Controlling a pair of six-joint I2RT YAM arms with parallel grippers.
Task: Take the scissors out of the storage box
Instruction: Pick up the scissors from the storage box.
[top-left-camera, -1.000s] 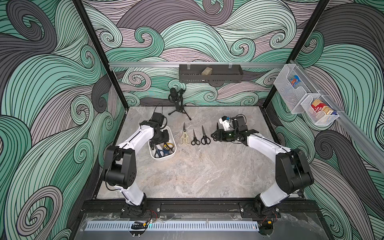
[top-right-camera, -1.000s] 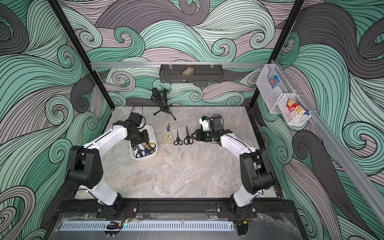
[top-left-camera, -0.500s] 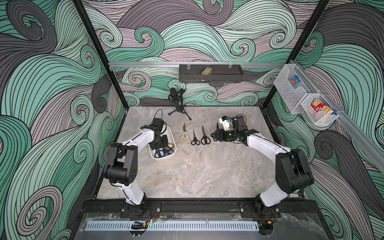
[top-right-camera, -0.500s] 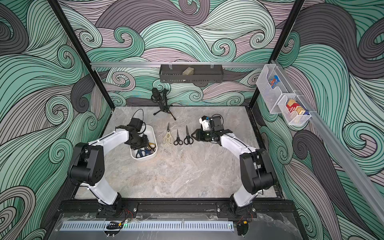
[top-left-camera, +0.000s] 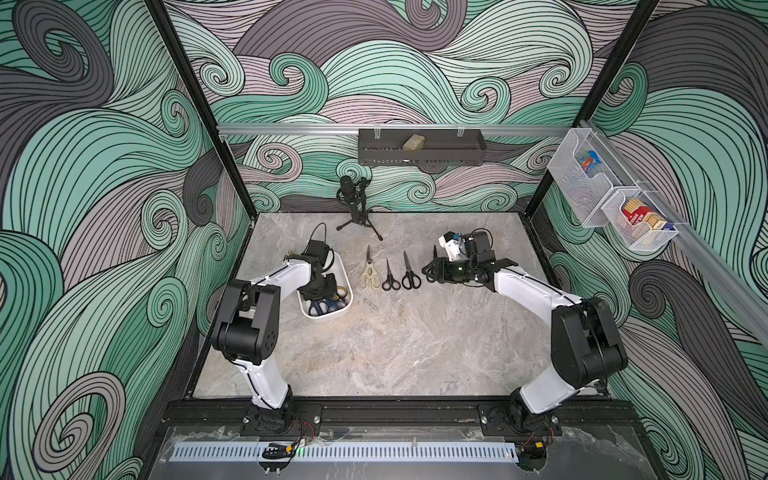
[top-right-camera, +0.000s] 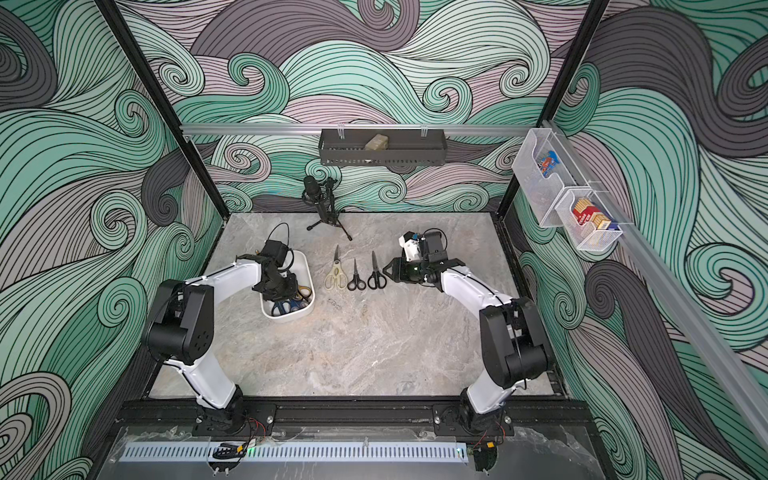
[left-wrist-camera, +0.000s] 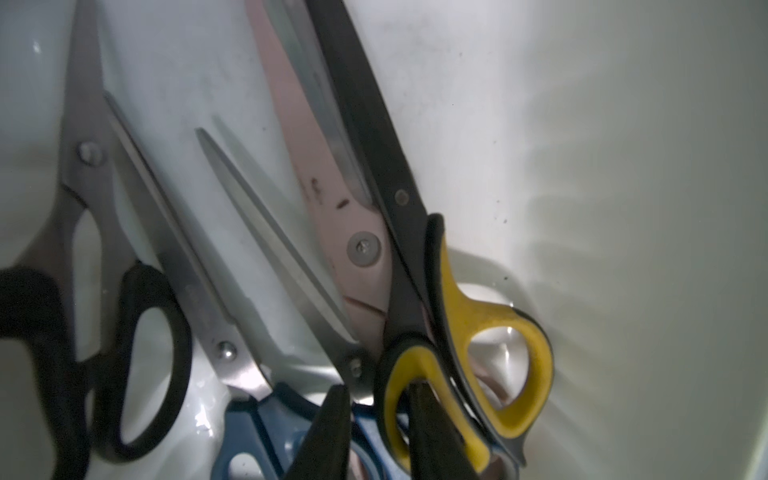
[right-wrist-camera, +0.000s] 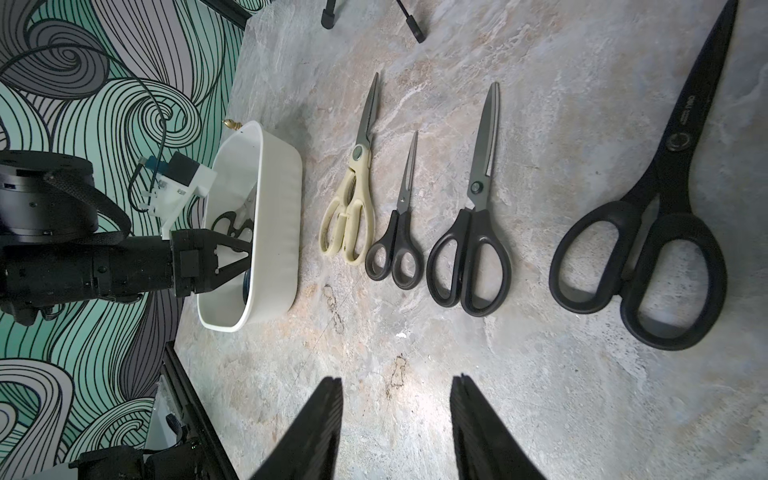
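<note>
I count four scissors out on the counter, five left in the storage box at left; left claw narrow astride the handle of the yellow-black pair, grip unconfirmed, right claw wide and empty.

storage box glossy smooth plastic; scissors blades brushed metal; table matt stone-look.

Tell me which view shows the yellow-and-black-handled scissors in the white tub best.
Left wrist view: the yellow-and-black-handled metal scissors appear close up, blades and loops, the left pincer straddling one loop. Both top views show only a bit of yellow handle; in the right wrist view the shallow white plastic tub hides them.
</note>
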